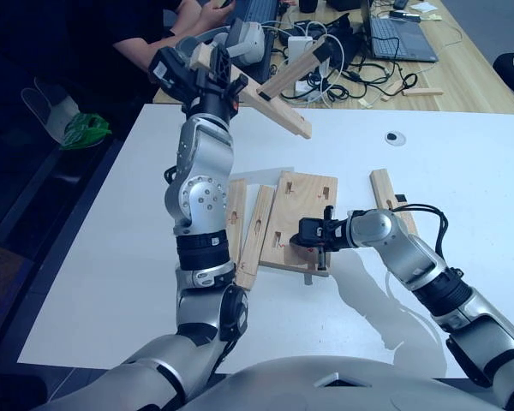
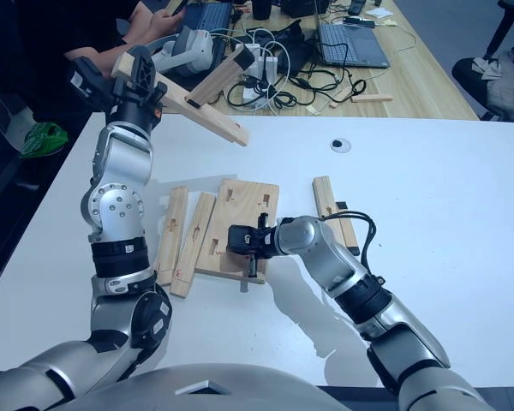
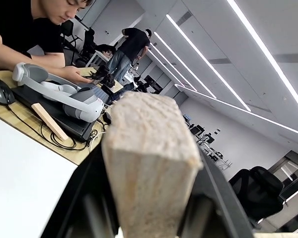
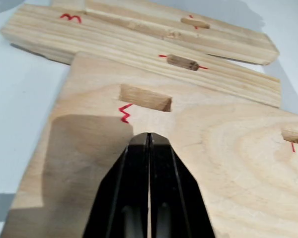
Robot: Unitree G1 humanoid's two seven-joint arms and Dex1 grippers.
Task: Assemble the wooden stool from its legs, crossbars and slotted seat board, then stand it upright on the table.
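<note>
Right jaws, pressed shut with nothing between them, sit on or just over the slotted seat board (image 1: 298,214) at lower centre, tips just short of a slot (image 4: 145,97). Left of the board, two legs (image 1: 255,229) lie flat on the tabletop (image 1: 463,171); another leg (image 1: 389,199) lies to its right. At upper left, the left jaws clamp a leg-and-crossbar piece (image 1: 278,110) high in the air. Assembly looks early. Next, that piece needs lowering and aligning with a board slot while the board is steadied.

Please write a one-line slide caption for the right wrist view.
Right hand, fingers shut, over the slotted seat board, with two wooden pieces lying beside it.
</note>
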